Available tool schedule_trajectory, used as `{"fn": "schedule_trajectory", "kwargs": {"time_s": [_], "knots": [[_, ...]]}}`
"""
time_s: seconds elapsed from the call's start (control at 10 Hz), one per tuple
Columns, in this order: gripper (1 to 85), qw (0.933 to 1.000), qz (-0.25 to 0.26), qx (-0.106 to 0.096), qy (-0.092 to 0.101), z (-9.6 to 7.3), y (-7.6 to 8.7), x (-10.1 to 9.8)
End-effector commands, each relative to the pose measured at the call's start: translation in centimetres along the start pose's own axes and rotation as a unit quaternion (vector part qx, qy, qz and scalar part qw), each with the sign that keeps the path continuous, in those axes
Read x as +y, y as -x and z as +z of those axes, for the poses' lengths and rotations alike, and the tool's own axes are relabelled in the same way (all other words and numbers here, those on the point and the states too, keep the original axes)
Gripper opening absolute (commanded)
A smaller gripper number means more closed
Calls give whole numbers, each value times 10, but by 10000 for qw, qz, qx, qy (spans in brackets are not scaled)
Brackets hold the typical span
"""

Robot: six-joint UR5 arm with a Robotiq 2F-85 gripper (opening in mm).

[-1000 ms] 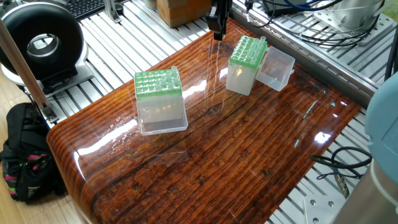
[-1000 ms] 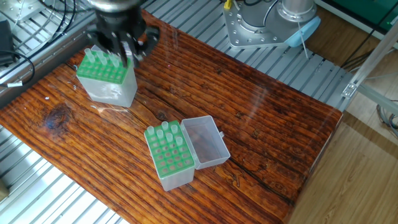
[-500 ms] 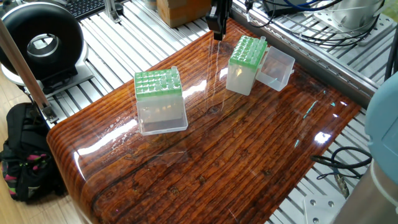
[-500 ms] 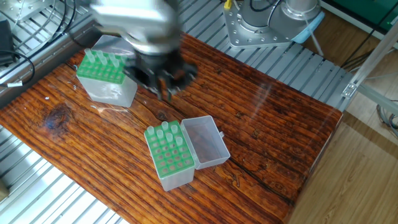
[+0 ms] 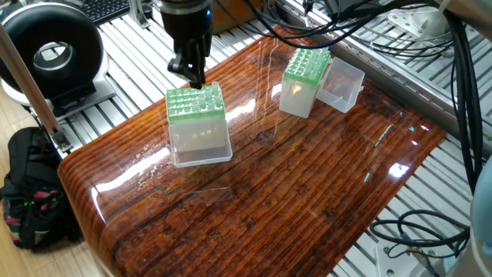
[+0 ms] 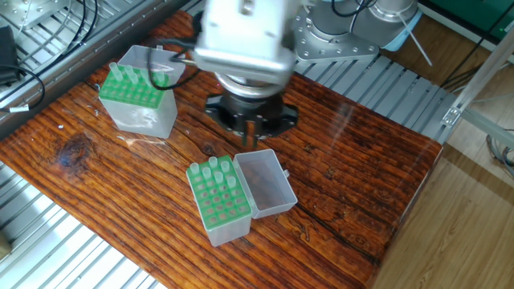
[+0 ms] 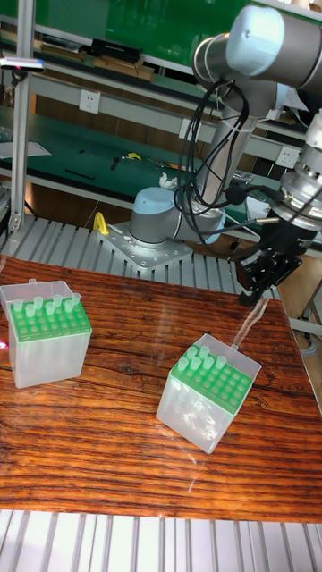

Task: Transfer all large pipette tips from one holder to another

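Scene: a UR5 arm's end effector (image 7: 255, 288) hangs over a wooden worktop (image 5: 307, 177) that carries two green-topped tip boxes.

End effector: fingers drawn close together. In the tall fixed view they appear empty, the faint pale sliver being a reflection on the worktop behind them. The two fixed views show no held tip either.

Nearer box (image 6: 218, 201): directly beneath the end effector, its clear lid (image 6: 269, 185) hinged open to one side. A few seated tips (image 6: 213, 166) stand in the row closest to the end effector, and most holes farther from it are bare.

Farther box (image 6: 138, 96): well apart from the end effector, across the worktop. Some tips rise above its green rack.

Stage: judged to be mid-transfer, with the empty gripper about to go down to the nearer box for a tip and more tips still to follow.

Risk, alignment: the empty fingers hang over the lid side of the box, not clearly above a tip. A descent from here could land them on the green rack or the lid edge and bend a tip or knock it loose.

Risk, neighbours: the seated tips stand just beside the likely target tip, so a tilted or wide finger could strike them.

Risk, box: the rack sits loose on a glossy worktop, so a sideways push could slide it.
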State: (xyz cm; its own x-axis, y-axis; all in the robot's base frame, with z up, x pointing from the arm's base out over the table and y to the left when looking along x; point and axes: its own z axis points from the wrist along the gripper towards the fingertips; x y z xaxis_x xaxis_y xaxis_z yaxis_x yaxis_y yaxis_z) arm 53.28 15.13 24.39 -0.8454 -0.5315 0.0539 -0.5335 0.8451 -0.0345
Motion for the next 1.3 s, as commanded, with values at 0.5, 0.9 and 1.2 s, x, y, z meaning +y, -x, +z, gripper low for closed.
{"fn": "schedule_trajectory", "kwargs": {"time_s": [0.5, 0.9, 1.2], "knots": [[250, 9929, -1036, -301, -494, 31, 43, -11], [250, 9958, -665, -172, -609, 38, 51, -12], [250, 9979, -580, -182, -234, 35, 49, 7]]}}
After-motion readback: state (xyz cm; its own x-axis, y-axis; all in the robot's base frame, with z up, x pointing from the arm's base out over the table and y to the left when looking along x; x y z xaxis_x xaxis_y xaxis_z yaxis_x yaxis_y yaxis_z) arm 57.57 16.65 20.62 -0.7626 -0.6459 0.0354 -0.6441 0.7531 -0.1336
